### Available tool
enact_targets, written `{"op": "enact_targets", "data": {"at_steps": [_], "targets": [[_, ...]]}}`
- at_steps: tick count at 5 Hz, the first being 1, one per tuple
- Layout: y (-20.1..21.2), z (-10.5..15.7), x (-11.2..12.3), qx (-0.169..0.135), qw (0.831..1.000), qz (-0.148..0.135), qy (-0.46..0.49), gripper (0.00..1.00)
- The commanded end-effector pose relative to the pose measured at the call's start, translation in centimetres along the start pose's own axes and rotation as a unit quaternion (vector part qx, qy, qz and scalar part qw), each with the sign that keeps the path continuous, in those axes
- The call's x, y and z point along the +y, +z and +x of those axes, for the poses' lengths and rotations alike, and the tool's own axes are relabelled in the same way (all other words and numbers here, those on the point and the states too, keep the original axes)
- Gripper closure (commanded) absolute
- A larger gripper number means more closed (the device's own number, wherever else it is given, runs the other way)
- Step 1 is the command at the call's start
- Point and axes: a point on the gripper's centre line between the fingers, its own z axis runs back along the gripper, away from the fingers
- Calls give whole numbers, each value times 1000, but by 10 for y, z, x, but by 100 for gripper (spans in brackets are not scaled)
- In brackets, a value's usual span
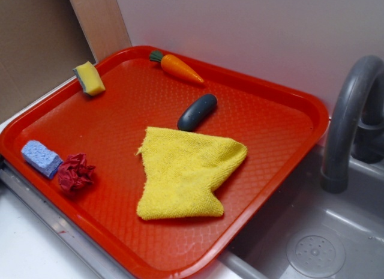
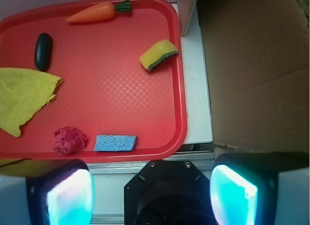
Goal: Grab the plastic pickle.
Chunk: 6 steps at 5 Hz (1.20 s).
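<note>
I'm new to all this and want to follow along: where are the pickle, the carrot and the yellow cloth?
plastic pickle [image 1: 197,111]: exterior view, middle of its dark body.
carrot [image 1: 180,68]: exterior view, middle of its orange part.
yellow cloth [image 1: 183,171]: exterior view, centre of the fabric.

Red tray [image 1: 282,105] holds carrot [image 1: 177,67], yellow sponge [image 1: 89,78], blue sponge [image 1: 41,158], crumpled red wad [image 1: 75,173], yellow cloth [image 1: 183,171]; grey faucet [image 1: 348,117] beside.

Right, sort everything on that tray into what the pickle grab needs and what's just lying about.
For the job:
- plastic pickle, lying beside the cloth's edge
- gripper, open, off the tray

Lying about:
- toy carrot
- yellow sponge
- blue sponge
- crumpled red wad
- yellow cloth
- red tray holding them all
</note>
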Motion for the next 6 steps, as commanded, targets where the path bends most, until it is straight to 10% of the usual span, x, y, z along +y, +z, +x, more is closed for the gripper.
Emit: {"op": "enact_targets", "data": {"at_steps": [1, 6], "targets": [[0, 0, 0, 0, 1000, 0, 0, 0], [-75, 102, -170, -35, 998, -17, -44, 0]]}}
